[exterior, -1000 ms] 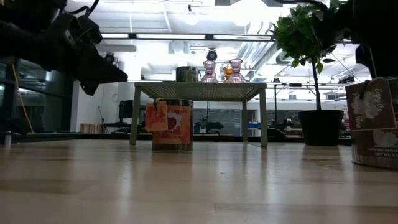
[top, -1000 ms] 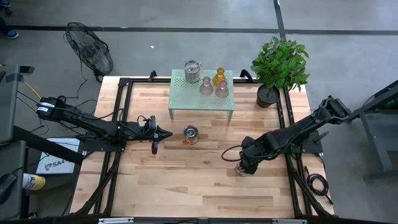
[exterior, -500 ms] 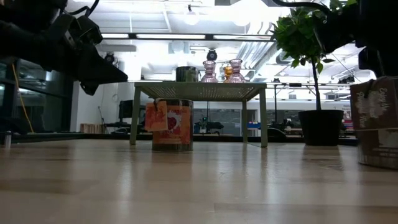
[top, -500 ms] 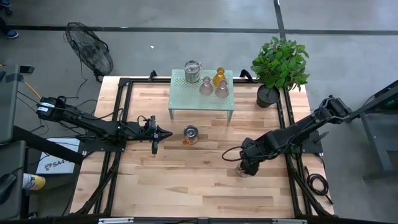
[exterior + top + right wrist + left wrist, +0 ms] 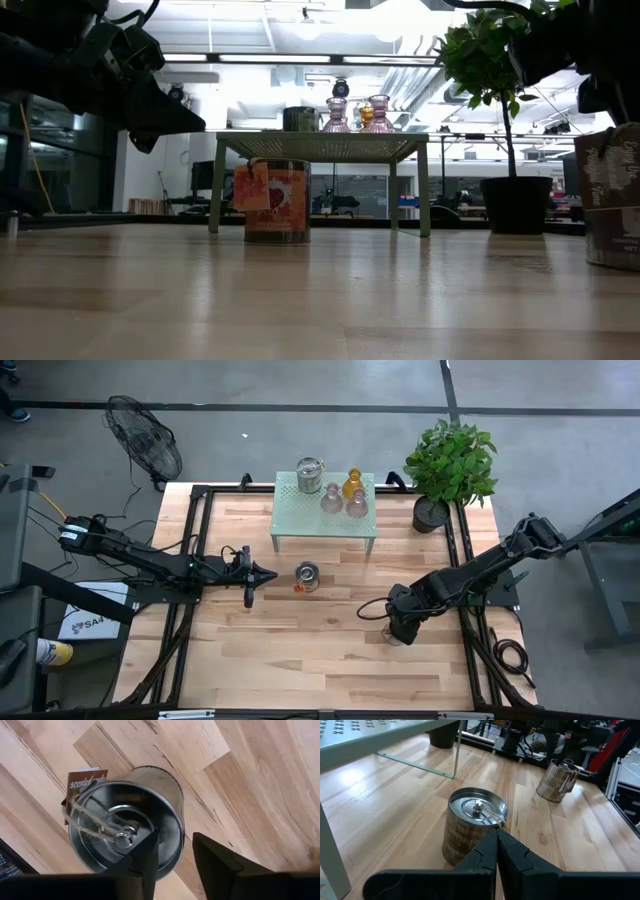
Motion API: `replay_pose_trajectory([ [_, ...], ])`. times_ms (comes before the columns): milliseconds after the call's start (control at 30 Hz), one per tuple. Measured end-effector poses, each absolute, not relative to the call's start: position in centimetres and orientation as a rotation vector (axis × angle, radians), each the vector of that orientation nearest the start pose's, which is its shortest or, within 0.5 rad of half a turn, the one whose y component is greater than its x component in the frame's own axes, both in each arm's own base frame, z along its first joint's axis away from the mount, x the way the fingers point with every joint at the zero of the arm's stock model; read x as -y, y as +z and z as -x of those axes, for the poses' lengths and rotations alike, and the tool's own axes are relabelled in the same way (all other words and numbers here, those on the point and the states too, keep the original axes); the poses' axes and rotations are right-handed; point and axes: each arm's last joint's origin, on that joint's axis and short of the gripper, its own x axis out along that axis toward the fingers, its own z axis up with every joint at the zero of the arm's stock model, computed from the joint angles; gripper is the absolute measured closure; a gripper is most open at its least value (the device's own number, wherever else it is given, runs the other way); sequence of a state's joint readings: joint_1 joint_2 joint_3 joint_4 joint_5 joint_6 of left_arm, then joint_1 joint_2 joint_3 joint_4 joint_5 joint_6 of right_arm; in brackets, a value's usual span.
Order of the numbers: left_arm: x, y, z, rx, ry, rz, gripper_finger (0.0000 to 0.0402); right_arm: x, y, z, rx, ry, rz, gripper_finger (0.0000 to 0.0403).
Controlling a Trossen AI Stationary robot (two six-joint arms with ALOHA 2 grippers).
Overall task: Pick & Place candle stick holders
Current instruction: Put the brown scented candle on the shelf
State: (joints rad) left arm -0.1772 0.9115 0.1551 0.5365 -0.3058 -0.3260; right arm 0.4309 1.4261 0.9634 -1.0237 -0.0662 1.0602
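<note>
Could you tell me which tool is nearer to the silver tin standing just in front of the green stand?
The left tool, shut, sits beside that silver tin, apart from it. The right tool is farther off, over another tin near the table's right side.

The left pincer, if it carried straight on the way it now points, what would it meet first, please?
Most likely the silver tin on the table in front of the stand. The left pincer is shut and aims at it; in the high view a gap remains between them.
</note>
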Motion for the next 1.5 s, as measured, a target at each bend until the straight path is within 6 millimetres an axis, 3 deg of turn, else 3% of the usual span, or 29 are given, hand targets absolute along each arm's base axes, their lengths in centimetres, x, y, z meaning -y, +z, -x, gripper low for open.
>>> replay_pose_trajectory([
  [500,2.14,16.62,-16.95,-0.197,0.165,0.27,0.0402,-9.6,22.05,-21.07,-1.432,-0.376,-0.541,0.0363],
  [833,2.14,16.61,-16.95,-0.2,0.166,0.27,0.0402,-9.73,22.16,-21.18,-1.432,-0.327,-0.539,0.0388],
  [1067,2.14,16.55,-16.94,-0.205,0.166,0.269,0.0402,-9.81,22.21,-21.33,-1.423,-0.311,-0.547,0.0369],
  [1500,2.15,16.56,-16.94,-0.205,0.163,0.27,0.0402,-9.97,21.53,-21.62,-1.385,-0.281,-0.568,0.027],
])
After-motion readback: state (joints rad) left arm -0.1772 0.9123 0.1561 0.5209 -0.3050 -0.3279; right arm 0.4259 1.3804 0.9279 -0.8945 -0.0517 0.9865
